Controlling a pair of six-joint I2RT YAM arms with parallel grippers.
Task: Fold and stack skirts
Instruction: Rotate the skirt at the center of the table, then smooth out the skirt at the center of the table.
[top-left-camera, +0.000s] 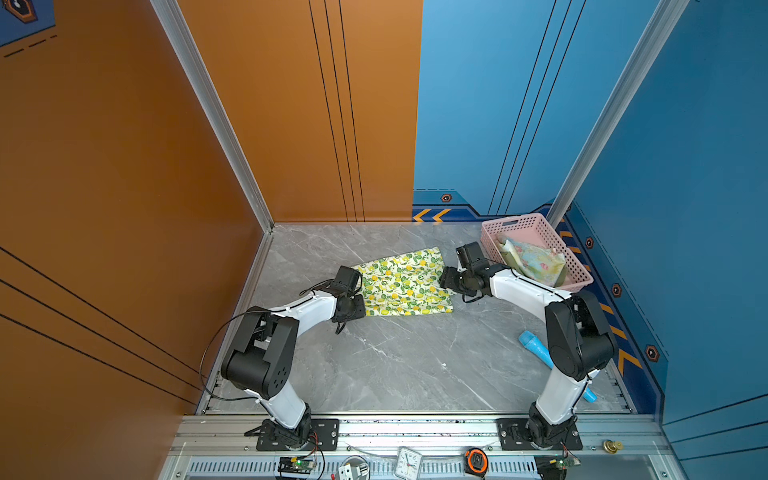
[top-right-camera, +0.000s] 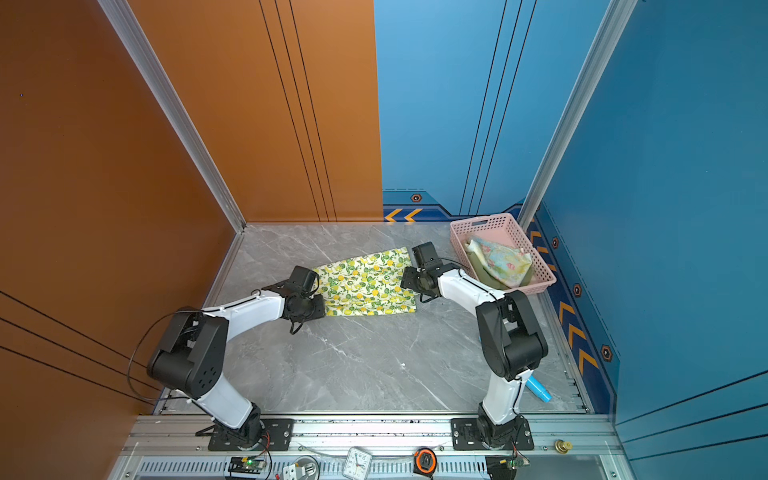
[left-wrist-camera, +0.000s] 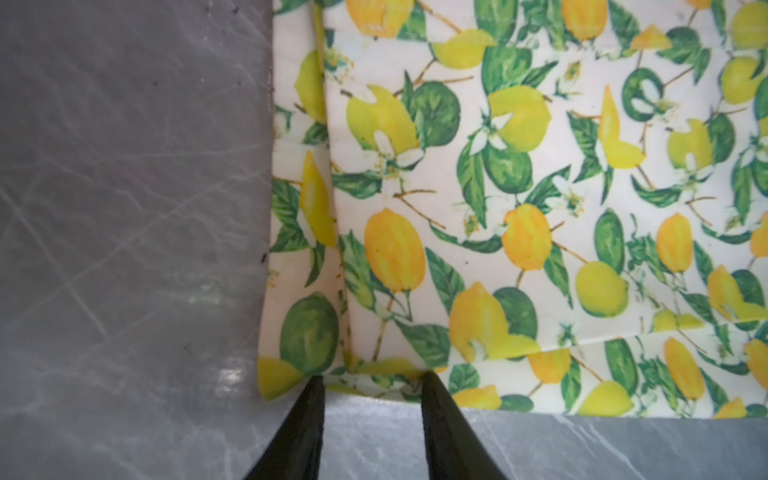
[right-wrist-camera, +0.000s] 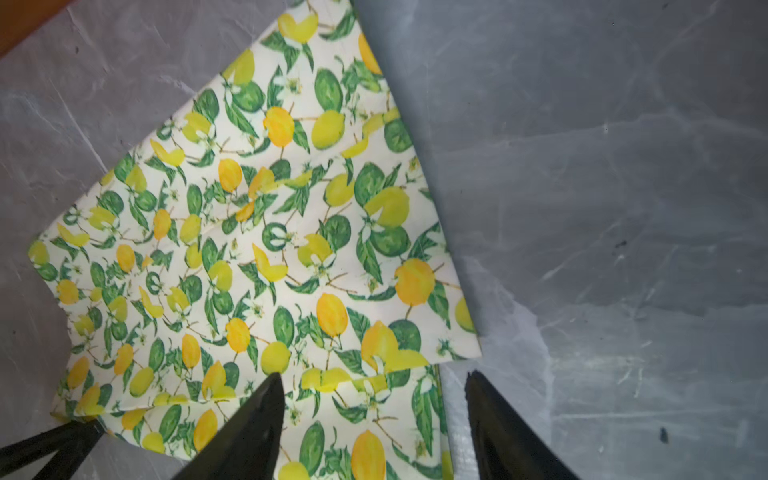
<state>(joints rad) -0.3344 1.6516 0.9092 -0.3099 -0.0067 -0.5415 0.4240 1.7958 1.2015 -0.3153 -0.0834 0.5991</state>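
Between the narrow-set fingers (left-wrist-camera: 309, 415) of my left gripper (left-wrist-camera: 372, 376) lies the hem of the lemon skirt (left-wrist-camera: 540, 208), flat on the table (left-wrist-camera: 124, 208). My right gripper (right-wrist-camera: 372, 374) straddles another edge, fingers (right-wrist-camera: 249, 424) wide. I judge a fold is starting: both must pinch, then lift.

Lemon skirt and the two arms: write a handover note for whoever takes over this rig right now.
Left gripper: open, tips at an edge of the lemon skirt, near a corner; no grip visible.
Right gripper: open, straddling the opposite edge.
The lemon skirt lies flat on the table between them. The pastel floral skirt lies on the olive skirt in the pink basket.
Done: nothing stacked yet.
Left: fold the lemon skirt, then take out, fold and stack the other two.
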